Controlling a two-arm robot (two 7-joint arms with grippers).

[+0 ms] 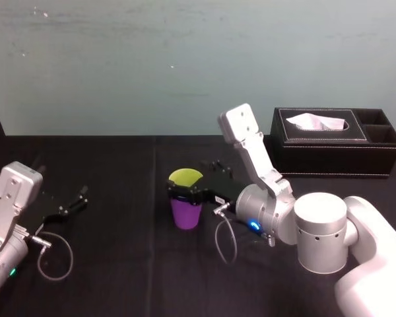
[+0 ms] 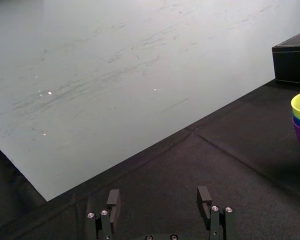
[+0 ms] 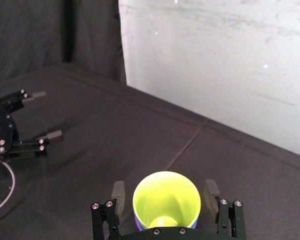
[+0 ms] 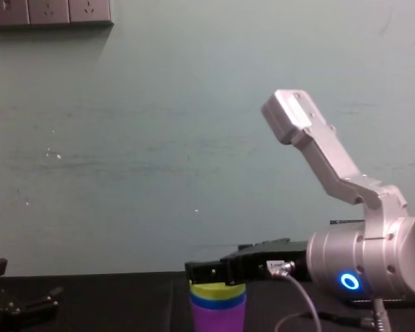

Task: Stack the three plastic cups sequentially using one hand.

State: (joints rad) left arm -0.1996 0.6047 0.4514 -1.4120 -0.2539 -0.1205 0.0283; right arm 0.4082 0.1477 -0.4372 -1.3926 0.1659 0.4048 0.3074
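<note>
Between spread fingers [image 3: 118, 192] of the right pincer [image 3: 165, 192], ungripped: stacked cups [image 1: 186, 210]; left pincer [image 2: 158, 192] idle, spread.

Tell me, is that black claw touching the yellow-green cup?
Apart. In the right wrist view, a gap shows between the yellow-green cup and each finger of the right gripper.

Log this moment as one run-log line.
stack: yellow-green cup in blue cup in purple cup | right gripper: jaws open, flanking stack top | left gripper: jaws open, idle, left side
</note>
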